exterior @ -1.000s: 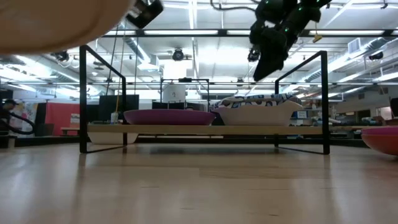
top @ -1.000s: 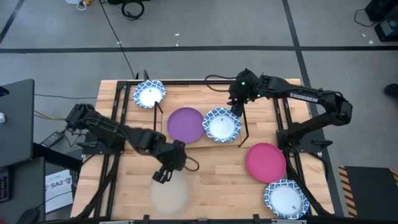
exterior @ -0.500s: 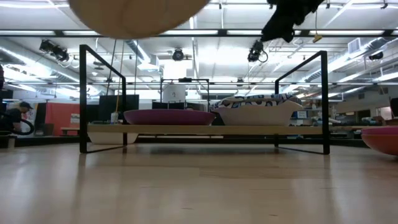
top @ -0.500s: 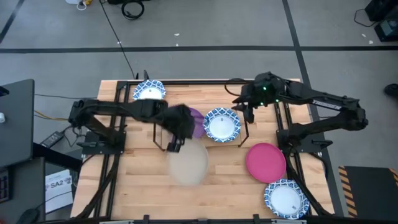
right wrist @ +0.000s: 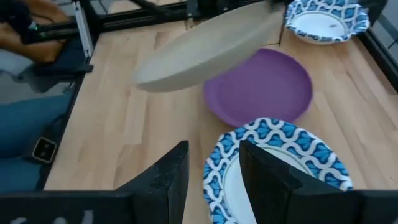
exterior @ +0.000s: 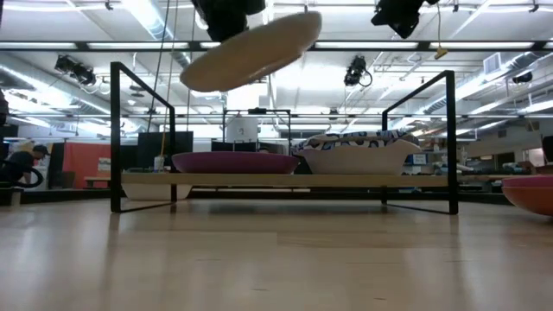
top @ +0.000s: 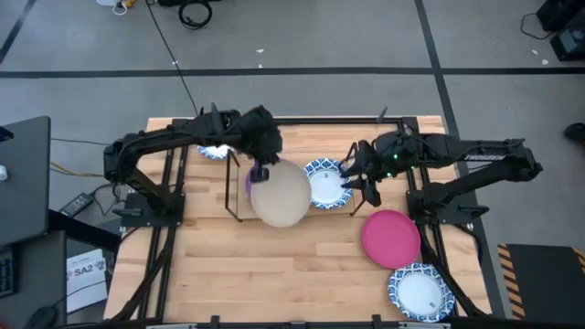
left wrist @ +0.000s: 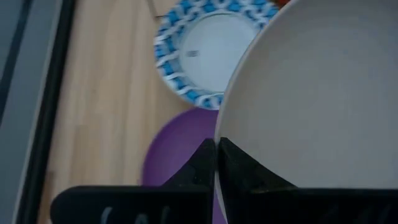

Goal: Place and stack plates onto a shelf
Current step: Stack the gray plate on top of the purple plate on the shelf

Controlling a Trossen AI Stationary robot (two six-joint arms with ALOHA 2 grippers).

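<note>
My left gripper (top: 260, 170) is shut on a beige plate (top: 281, 194) and holds it in the air over the shelf (exterior: 281, 180). The plate also shows in the low view (exterior: 251, 52) and in the right wrist view (right wrist: 205, 46). A purple plate (right wrist: 261, 87) and a blue-and-white plate (top: 326, 183) rest on the shelf board. The purple plate is mostly hidden under the beige one in the high view. My right gripper (right wrist: 214, 174) is open and empty, above the blue-and-white plate's right side (top: 354, 178). My left gripper pinches the beige plate's rim (left wrist: 219, 134) between its two fingers, at the plate's far left side. The fingers come from the table's far left. The plate is lifted clear and tilted, its free side (right wrist: 146, 81) lower than the held side.
A second blue-and-white plate (right wrist: 323, 22) lies at the far left, partly under my left arm. A magenta plate (top: 390, 236) and a third blue-and-white plate (top: 420, 291) lie on the table at the near right. The shelf's black end frames (exterior: 143, 138) stand upright.
My left gripper has carried the beige plate from the table's near left up and toward the far edge, over the purple plate, and the plate is now tilted. My right gripper has risen from the blue-and-white plate on the shelf and drawn back a little toward the right.
</note>
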